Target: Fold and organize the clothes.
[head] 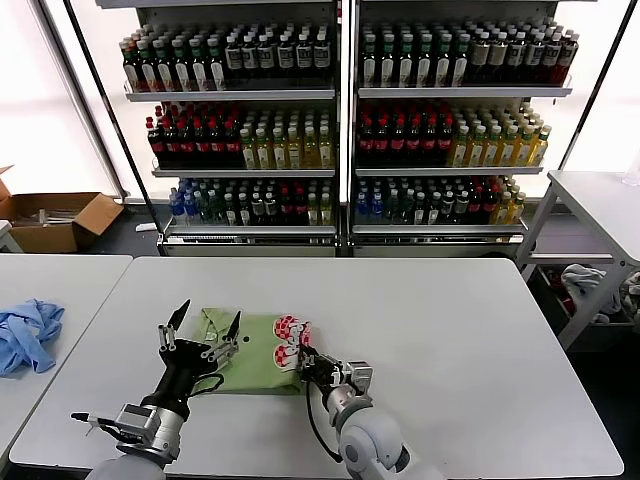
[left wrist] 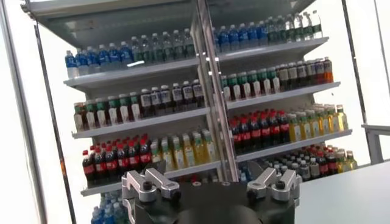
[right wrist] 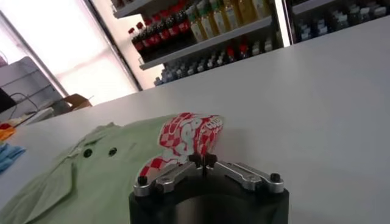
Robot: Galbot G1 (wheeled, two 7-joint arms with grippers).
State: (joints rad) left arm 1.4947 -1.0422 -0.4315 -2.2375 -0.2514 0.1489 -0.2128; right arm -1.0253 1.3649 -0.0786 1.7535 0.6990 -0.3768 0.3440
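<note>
The clothes [head: 255,368] are one light green polo shirt lying partly folded on the white table [head: 450,330], in front of me. Its red-and-white checkered print [head: 290,340] is bunched up at the shirt's right edge. My right gripper [head: 305,358] is shut on that edge of the shirt, low over the table. In the right wrist view the closed gripper [right wrist: 202,160] pinches the checkered fabric [right wrist: 189,131], and the collar and two dark buttons [right wrist: 99,152] show beyond it. My left gripper [head: 208,318] stands open, raised above the shirt's left part with nothing in it.
A light blue garment [head: 28,335] lies on the neighbouring table to the left. Shelves of bottles [head: 340,120] stand behind the table. A cardboard box [head: 55,218] sits on the floor at far left. A side table [head: 600,200] stands at right.
</note>
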